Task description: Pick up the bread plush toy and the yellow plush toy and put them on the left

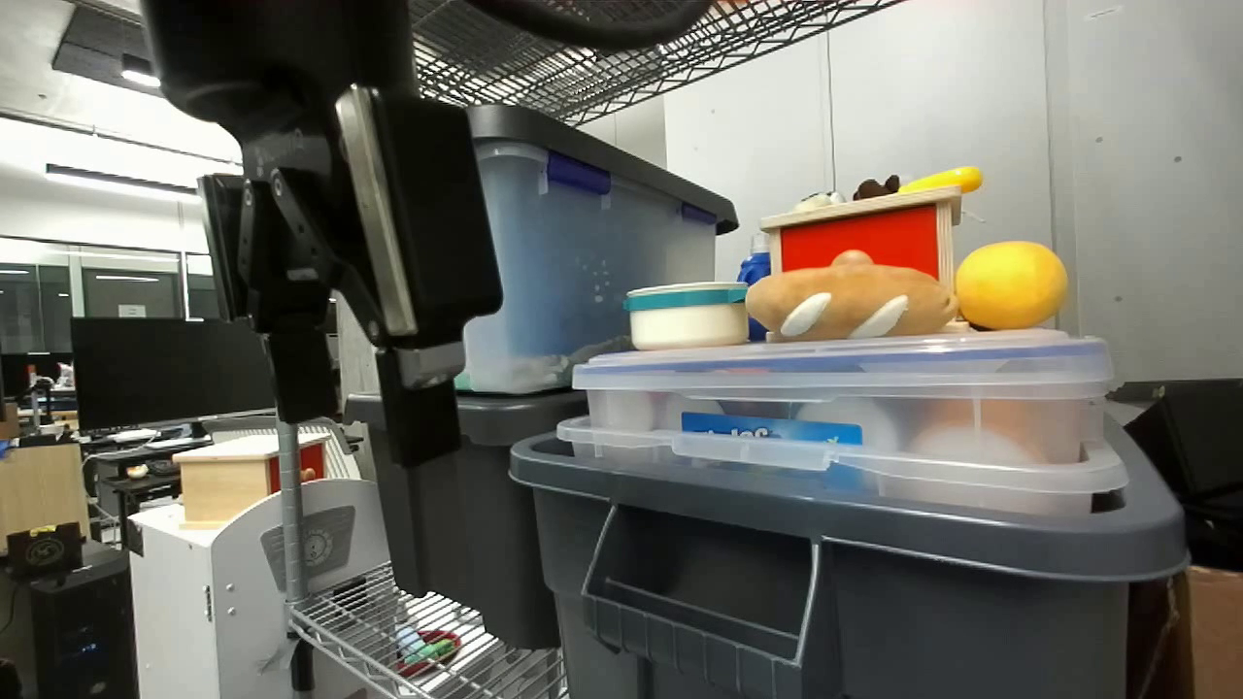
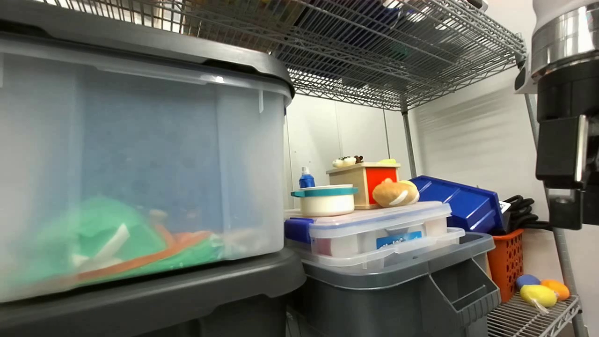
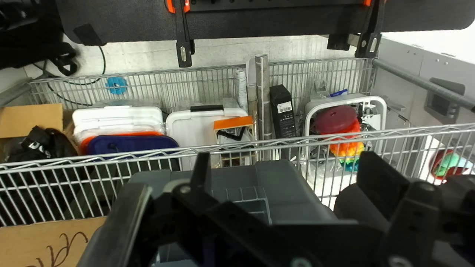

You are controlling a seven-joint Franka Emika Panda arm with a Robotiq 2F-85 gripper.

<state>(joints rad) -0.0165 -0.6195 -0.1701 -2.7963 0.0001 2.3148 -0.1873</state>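
The bread plush toy [image 1: 855,299] is a golden-brown loaf with white stripes. It lies on the lid of a clear plastic box [image 1: 971,364]; it also shows in an exterior view [image 2: 390,194]. The yellow plush toy [image 1: 1010,284] is a bright round ball beside the bread on the same lid; in an exterior view [image 2: 410,184] the bread partly hides it. My gripper [image 1: 359,417] is open and empty, apart from both toys, in front of the grey bin. In the wrist view the gripper [image 3: 285,167] has its fingers wide apart, and neither toy shows there.
A wooden box with a red front [image 1: 859,248] stands behind the bread. A cream pot with a teal rim [image 1: 688,316] stands beside it. The clear box rests on a grey bin [image 1: 680,505]. A large lidded tub [image 1: 592,252] stands alongside, under a wire shelf [image 2: 327,47].
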